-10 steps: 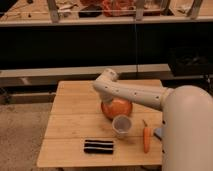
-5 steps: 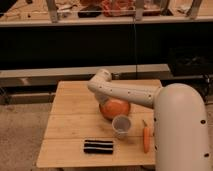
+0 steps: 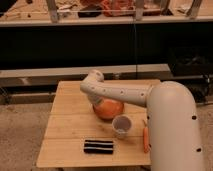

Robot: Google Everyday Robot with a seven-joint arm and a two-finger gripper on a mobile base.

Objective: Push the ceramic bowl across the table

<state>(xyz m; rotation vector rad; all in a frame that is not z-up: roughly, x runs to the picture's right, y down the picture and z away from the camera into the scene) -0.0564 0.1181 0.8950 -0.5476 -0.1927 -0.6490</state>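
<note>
The ceramic bowl [image 3: 110, 109], orange and glossy, sits near the middle of the light wooden table [image 3: 70, 120]. My white arm reaches in from the lower right and bends down over the bowl's left rim. The gripper [image 3: 97, 102] hangs at that left rim, touching or almost touching the bowl. Most of it is hidden by the wrist.
A small white cup [image 3: 121, 125] stands just in front of the bowl to the right. An orange carrot-like item [image 3: 145, 139] lies by the table's right edge. A black striped bar [image 3: 98, 146] lies near the front edge. Behind the table runs a dark shelf unit [image 3: 100, 45].
The arm's wrist has swung to the left across the table, and the bowl has shifted slightly left with it. The cup, carrot and black bar have stayed put.
</note>
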